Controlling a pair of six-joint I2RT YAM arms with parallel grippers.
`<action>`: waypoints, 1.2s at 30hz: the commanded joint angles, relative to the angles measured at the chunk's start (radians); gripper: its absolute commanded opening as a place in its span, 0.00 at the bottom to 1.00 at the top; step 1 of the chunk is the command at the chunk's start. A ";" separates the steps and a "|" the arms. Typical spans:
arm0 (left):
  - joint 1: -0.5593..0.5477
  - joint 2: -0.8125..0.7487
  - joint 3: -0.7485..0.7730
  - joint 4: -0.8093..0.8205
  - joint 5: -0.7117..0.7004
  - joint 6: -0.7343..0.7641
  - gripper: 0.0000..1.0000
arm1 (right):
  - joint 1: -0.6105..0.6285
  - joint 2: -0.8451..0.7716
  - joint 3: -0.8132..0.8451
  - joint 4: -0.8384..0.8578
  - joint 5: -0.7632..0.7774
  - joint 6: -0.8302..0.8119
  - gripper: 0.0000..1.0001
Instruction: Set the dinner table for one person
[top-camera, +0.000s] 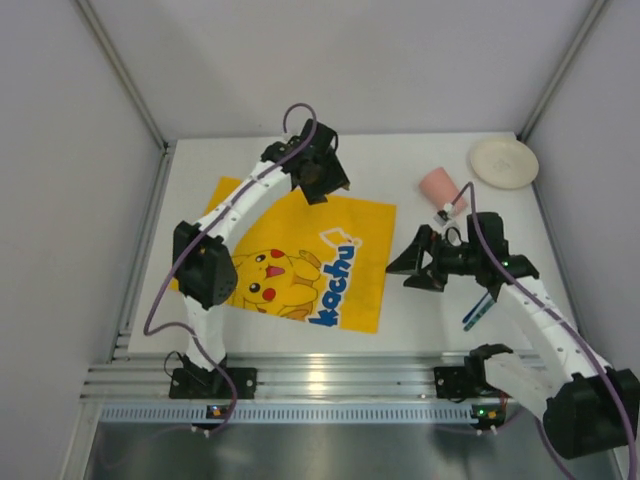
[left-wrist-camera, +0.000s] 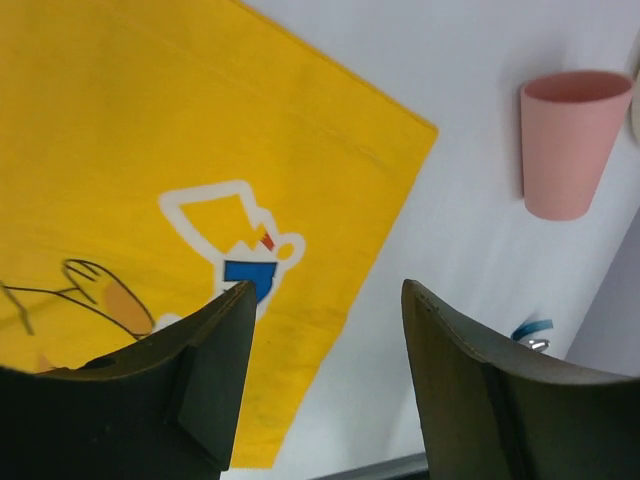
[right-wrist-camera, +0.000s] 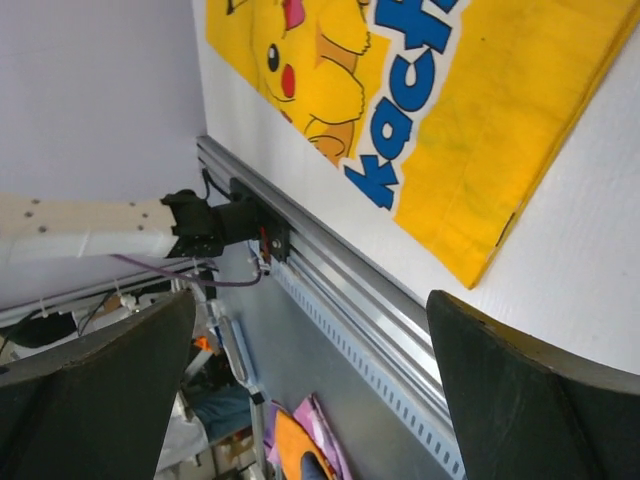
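Starting at the left, the yellow placemat (top-camera: 350, 215) lay flat on the dinner table (top-camera: 400, 160), print up and a little askew to the near edge. The left gripper (left-wrist-camera: 328, 300) hovered above the mat's far edge, its jaws apart with nothing between them. By that, the mat still looked askew, and the step in hand was probably straightening it.

The right gripper (right-wrist-camera: 310, 320) hung just right of the mat, spread wide and empty. The pink cup (top-camera: 437, 185) lay on its side close beyond it. A blue-handled utensil (top-camera: 477, 311), its kind too hidden to tell, lay under the right forearm. The pale plate (top-camera: 503, 162) sat in the far right corner.

The plate seemed the sensible first piece. It lay low and flat, so one finger would need to slip under the rim at a slant. The left arm already hung clear of the mat. The cup looked light, so a gentle grip on its wall would suit it.
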 joint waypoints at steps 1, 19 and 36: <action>0.048 -0.228 -0.098 -0.006 -0.178 0.093 0.65 | 0.056 0.125 0.003 0.175 0.066 0.008 1.00; 0.285 -0.657 -0.522 -0.092 -0.229 0.186 0.58 | 0.337 0.954 0.233 0.179 0.312 -0.220 0.90; 0.287 -0.580 -0.502 -0.065 -0.169 0.166 0.56 | 0.098 0.722 0.239 -0.064 0.496 -0.338 0.89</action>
